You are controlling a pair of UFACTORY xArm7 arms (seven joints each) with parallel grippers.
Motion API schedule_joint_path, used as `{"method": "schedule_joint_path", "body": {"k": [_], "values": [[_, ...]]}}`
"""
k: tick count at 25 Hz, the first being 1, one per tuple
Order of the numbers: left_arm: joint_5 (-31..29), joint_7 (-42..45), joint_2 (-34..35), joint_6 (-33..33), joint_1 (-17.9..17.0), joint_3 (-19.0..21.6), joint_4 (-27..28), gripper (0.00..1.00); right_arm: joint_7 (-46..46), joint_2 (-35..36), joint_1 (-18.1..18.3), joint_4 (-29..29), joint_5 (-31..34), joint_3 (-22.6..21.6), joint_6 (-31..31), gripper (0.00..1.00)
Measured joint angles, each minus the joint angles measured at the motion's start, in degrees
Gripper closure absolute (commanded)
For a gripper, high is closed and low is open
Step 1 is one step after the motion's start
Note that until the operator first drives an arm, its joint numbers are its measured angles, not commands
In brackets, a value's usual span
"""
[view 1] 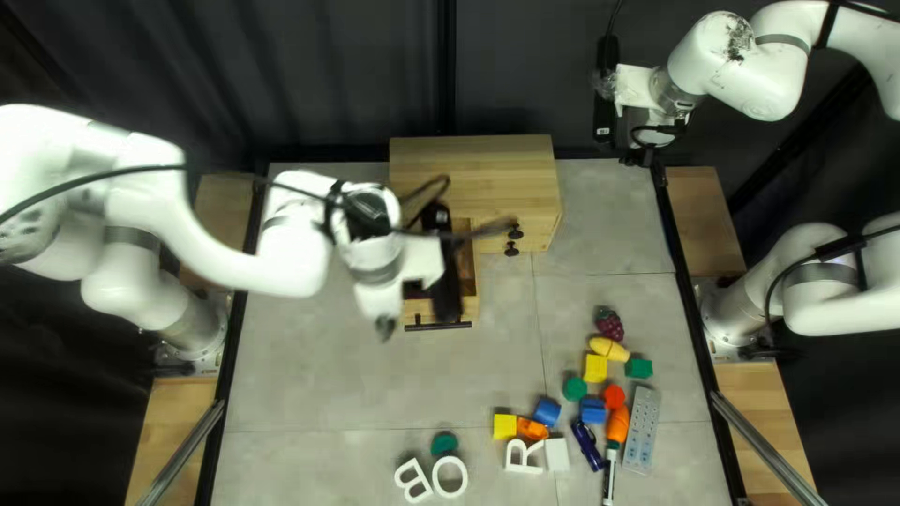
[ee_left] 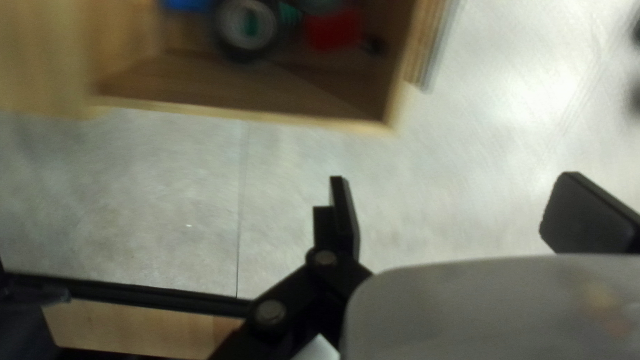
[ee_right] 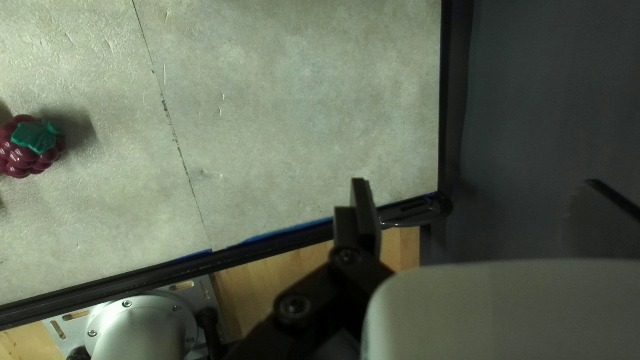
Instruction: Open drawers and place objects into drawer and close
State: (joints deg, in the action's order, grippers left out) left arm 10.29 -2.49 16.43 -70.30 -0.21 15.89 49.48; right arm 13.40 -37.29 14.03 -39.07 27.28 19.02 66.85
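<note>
The white left arm (view 1: 291, 248) reaches in from the left, its wrist and black camera bar (view 1: 447, 281) covering part of the open drawer. The pale wooden cabinet (view 1: 473, 164) stands at the table's far side, with two small black knobs (view 1: 514, 230) on its front. Its wooden drawer (view 1: 472, 307), the task's thing, is pulled out toward the near side; inside lie a round black-and-grey item (ee_left: 247, 27), something red (ee_left: 332, 28) and something blue (ee_left: 187, 4), too blurred to name.

The left gripper (view 1: 382, 292) is spread wide over the table, just left of the drawer, holding nothing. The right gripper (view 1: 654, 139) is also wide apart and empty, at the far right corner.

At the near right, well apart from the drawer, are a long grey panel with buttons (view 1: 642, 431), an orange carrot-shaped toy (view 1: 618, 424), a dark blue tool-like object (view 1: 588, 445), a purple berry toy with green leaves (ee_right: 30, 148) and small coloured blocks (view 1: 595, 368). White letter shapes (view 1: 450, 477) lie at the near edge.
</note>
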Motion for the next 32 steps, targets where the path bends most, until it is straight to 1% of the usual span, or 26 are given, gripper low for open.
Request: {"method": "schedule_joint_path", "body": {"k": [5,9,14,19,26,32], "values": [[3.27,-4.46,-3.24,-1.21,-4.14,2.74,0.93,0.0,0.0,0.0,0.0,0.0,0.0,0.0,0.0,0.0],[5.43,-5.62,-4.44,-1.88,-6.75,4.92,-0.25,0.0,0.0,0.0,0.0,0.0,0.0,0.0,0.0,0.0],[7.82,-4.19,-5.33,-2.44,-10.41,8.71,-1.9,0.0,0.0,0.0,0.0,0.0,0.0,0.0,0.0,0.0],[9.95,-1.76,-6.63,0.01,-13.63,12.36,-3.54,0.0,0.0,0.0,0.0,0.0,0.0,0.0,0.0,0.0],[11.09,1.25,-5.89,2.25,-16.33,15.62,-4.31,0.0,0.0,0.0,0.0,0.0,0.0,0.0,0.0,0.0],[11.47,2.2,-5.14,2.6,-17.48,16.87,-4.25,0.0,0.0,0.0,0.0,0.0,0.0,0.0,0.0,0.0]]}}
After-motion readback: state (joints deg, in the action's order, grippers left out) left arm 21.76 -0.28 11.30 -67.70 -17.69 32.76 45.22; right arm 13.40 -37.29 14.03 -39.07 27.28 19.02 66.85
